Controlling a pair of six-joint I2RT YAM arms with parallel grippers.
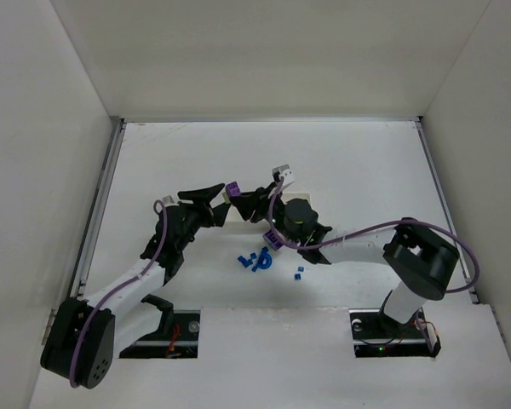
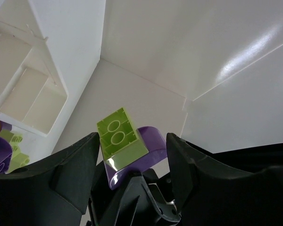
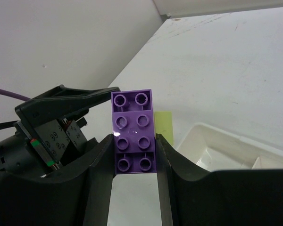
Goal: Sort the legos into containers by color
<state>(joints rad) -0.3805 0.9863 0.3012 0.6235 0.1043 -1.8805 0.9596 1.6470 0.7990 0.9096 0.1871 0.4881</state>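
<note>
My right gripper (image 3: 134,139) is shut on a purple lego (image 3: 133,134), held above the table; it also shows in the top view (image 1: 232,189). A yellow-green lego (image 2: 119,136) is stuck to the purple piece (image 2: 153,148) and shows behind it in the right wrist view (image 3: 164,123). My left gripper (image 2: 132,136) is open, its jaws standing on either side of the joined legos, the right jaw clear of them. In the top view the left gripper (image 1: 220,203) faces the right gripper (image 1: 245,198). The white divided tray (image 2: 30,87) lies beside them, also in the right wrist view (image 3: 226,148).
Several blue legos (image 1: 255,261) lie in a cluster in front of the grippers, two more (image 1: 298,274) to their right. A purple lego (image 1: 271,239) sits under the right wrist. Purple and yellow-green legos (image 2: 2,153) lie next to the tray. White walls enclose the table.
</note>
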